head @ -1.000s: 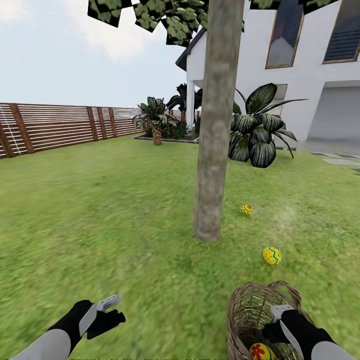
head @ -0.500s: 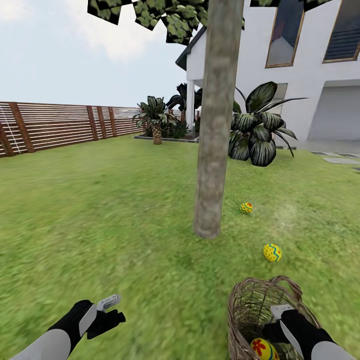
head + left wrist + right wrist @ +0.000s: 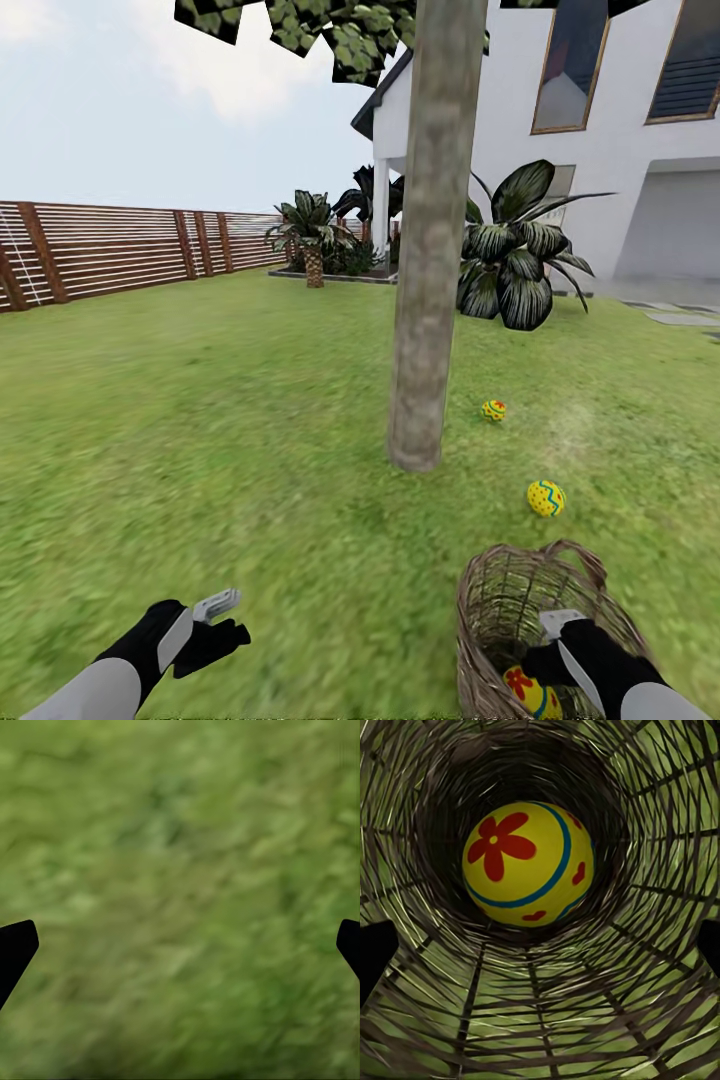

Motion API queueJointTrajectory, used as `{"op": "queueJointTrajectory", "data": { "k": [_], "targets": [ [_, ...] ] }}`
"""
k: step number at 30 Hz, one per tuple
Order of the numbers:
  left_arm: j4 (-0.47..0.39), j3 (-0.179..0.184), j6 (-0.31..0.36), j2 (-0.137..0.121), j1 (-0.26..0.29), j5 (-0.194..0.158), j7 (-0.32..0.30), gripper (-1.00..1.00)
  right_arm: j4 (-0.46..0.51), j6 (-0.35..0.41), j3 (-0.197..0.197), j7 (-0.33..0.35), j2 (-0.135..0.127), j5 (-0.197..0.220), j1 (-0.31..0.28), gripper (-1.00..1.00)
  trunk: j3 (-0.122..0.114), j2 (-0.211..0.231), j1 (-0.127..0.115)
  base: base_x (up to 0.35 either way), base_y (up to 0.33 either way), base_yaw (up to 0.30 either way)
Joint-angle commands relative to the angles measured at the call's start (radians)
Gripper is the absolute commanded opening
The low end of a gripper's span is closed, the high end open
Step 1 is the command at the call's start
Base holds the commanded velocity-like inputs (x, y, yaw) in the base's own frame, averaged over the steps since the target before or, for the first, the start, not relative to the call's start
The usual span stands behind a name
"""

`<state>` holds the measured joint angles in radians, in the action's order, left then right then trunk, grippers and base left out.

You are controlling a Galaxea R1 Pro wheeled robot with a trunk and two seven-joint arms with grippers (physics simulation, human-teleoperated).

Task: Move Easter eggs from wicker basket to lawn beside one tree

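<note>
Nearest you, your right tool hangs over the basket, fingers spread wide apart — in the right wrist view their dark tips sit at the two edges with the wicker wall between them. Straight down its line lies one egg on the basket floor, yellow with a red flower and a blue band, not yet touched. Your left tool hovers over bare lawn, also spread apart with nothing in it.

Over the last second the whole head view has slid — basket, tree and eggs all sit a little higher in the picture, so it is the camera that tipped, not the things. The egg in the basket now shows more fully beside your right tool, which suggests you are lined up for the pick.

Beyond the basket, a second egg rests on the grass, and a third lies farther on, just right of the tree.

The count: three eggs — two out by the trunk, one left inside — one basket, one tree in use. Behind stand the fence and the house.
</note>
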<state>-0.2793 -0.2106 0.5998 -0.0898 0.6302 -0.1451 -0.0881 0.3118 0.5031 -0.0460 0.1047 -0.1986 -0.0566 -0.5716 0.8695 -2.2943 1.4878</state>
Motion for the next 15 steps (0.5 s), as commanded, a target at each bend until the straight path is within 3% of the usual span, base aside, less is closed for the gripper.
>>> {"op": "queueJointTrajectory", "data": {
  "k": [1, 15],
  "targets": [
    [-0.001, -0.002, 0.006, 0.000, 0.000, -0.007, 0.001, 1.00, 0.002, 0.006, -0.005, 0.006, -0.001, -0.006, 0.000, 1.00, 0.004, -0.008, 0.004, 0.000, 0.000, 0.000],
    [-0.001, -0.001, 0.006, 0.001, 0.000, -0.009, 0.001, 1.00, 0.002, 0.006, -0.005, 0.006, 0.000, -0.006, 0.000, 1.00, 0.048, -0.106, 0.057, 0.000, 0.000, 0.000]
  ]
}}
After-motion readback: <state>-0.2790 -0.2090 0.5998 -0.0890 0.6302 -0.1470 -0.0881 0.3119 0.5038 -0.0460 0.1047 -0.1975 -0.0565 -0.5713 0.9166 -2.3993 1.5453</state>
